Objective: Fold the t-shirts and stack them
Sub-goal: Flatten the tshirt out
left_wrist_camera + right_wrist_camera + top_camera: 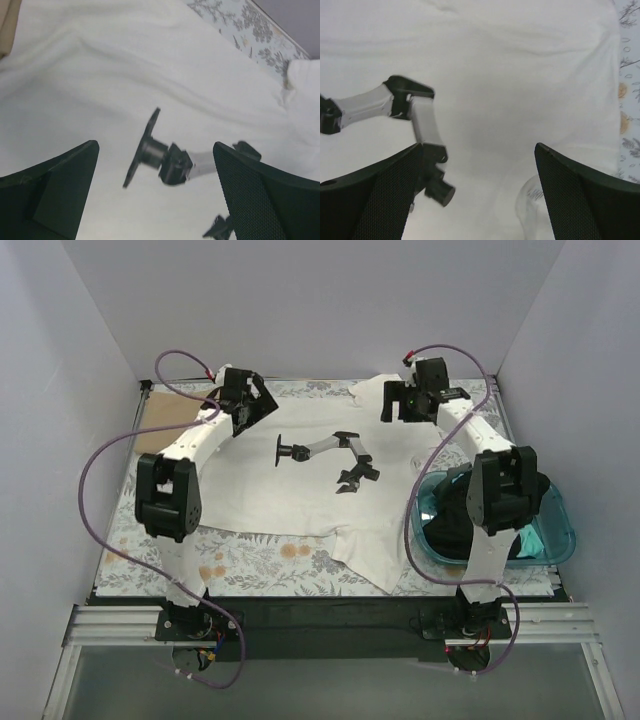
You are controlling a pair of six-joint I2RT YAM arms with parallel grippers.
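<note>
We see both grippers, left and right, wide open and holding nothing, over the far edge of the white cotton t-shirt. It lies spread on the floral-patterned table.

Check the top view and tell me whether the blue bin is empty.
No, the blue bin holds a dark garment bunched up inside it, beside the right arm.

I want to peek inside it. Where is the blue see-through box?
In the top view, the see-through blue plastic box sits far right, just beside the spread white t-shirt, with dark clothes inside.
</note>
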